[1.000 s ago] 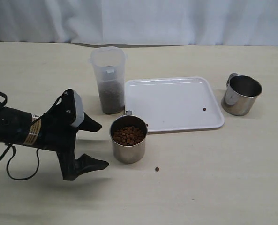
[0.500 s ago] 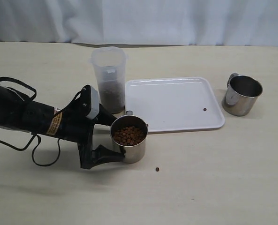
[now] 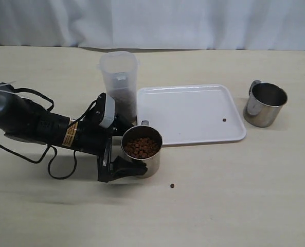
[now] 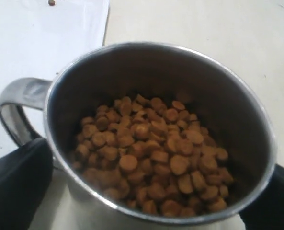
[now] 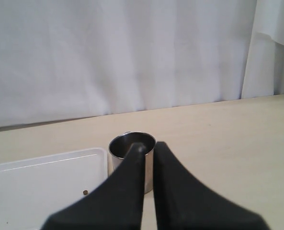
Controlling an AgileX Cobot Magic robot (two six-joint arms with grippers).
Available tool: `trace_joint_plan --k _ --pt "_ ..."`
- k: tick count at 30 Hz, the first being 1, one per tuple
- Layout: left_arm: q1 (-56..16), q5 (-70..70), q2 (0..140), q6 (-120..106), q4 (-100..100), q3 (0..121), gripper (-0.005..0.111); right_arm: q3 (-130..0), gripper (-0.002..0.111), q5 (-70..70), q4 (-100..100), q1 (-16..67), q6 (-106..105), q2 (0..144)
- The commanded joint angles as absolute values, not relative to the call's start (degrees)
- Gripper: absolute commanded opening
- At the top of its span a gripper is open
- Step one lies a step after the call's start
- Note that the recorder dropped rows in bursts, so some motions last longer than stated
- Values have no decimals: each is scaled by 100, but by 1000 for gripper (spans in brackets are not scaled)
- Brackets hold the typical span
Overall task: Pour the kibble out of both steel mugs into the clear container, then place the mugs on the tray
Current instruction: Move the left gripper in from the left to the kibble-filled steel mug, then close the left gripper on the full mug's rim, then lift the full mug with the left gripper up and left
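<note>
Left gripper (image 3: 134,149) spread astride the steel mug (image 3: 151,163), firm hold unconfirmed; kibble (image 4: 151,148) makes it heavy, wall slick, so grip mid-body.

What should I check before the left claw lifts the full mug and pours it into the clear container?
1. Left claw straddles the full mug: ok.
2. Fingers pressing firmly on the mug wall: cannot tell.
3. Mug upright, kibble inside: ok.
4. Clear container upright, no lid seen: ok.
5. Tray has room for both mugs: ok.
6. Right claw out of the pouring path: ok, it points at the empty mug.
</note>
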State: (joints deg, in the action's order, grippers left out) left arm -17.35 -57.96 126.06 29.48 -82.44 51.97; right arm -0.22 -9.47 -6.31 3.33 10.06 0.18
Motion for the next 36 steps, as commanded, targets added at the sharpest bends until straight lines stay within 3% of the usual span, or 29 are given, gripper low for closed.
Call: trace_joint_plan --k 1,15,18,19,21,28,36 --pt "-1817 -5898 12655 2855 -8146 5288 97 0 5 -935 -663 354 947 0" --pt "-1977 -5877 12761 2721 -7860 5352 95 0 5 -935 -663 354 947 0" --pt "-1977 -5903 12761 2746 -7812 5352 65 0 5 -935 -663 354 947 0" --pt "-1977 -5903 12761 2735 -7666 5352 47 0 5 -935 -663 354 947 0" --pt "-1977 -5903 12761 2723 -7634 5352 33 0 5 -935 -663 354 947 0" --pt "-1928 -6420 12748 2684 -7769 5342 6 0 5 -935 -663 354 947 0" --pt "-1771 -6996 12293 2802 -8492 5342 2 0 5 -935 -663 354 947 0"
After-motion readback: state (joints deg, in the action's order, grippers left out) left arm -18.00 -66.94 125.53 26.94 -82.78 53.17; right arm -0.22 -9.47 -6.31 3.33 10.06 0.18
